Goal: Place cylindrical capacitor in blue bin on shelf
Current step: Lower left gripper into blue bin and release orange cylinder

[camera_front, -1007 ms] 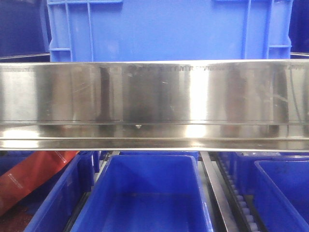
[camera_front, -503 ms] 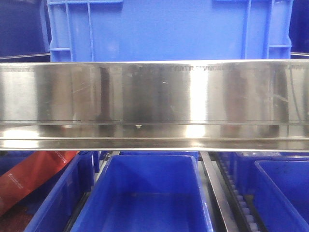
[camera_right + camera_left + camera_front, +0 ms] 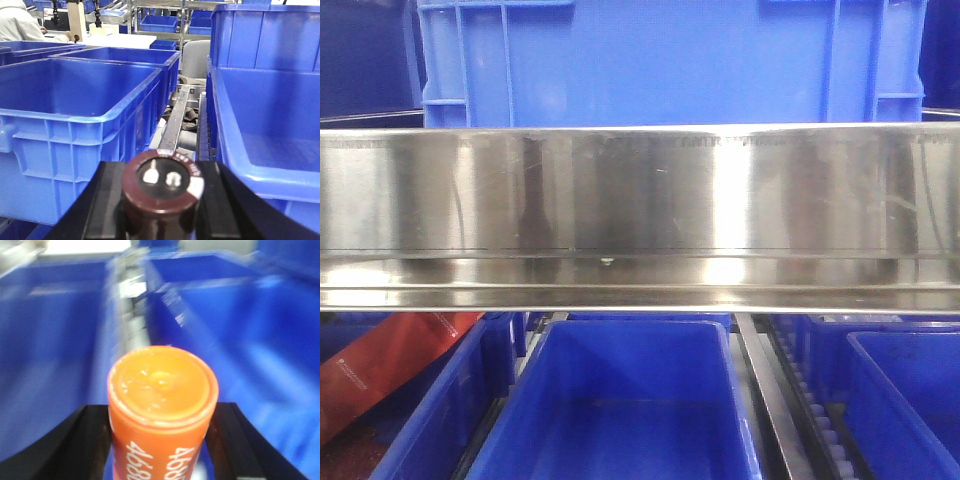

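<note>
Front view's barely changed, only reflections shifting on the shelf (image 3: 640, 190), so nothing's dropped yet. Right gripper (image 3: 162, 202) pinches the capacitor (image 3: 162, 180), blue bin (image 3: 75, 145) at 10 o'clock; left gripper (image 3: 162, 445) pinches an orange tube (image 3: 162, 385).

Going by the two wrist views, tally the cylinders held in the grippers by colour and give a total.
Orange: 1, the orange cylinder with white print, clamped in the left gripper.
Dark brown: 1, the cylindrical capacitor, clamped in the right gripper.
Total: 2
</note>
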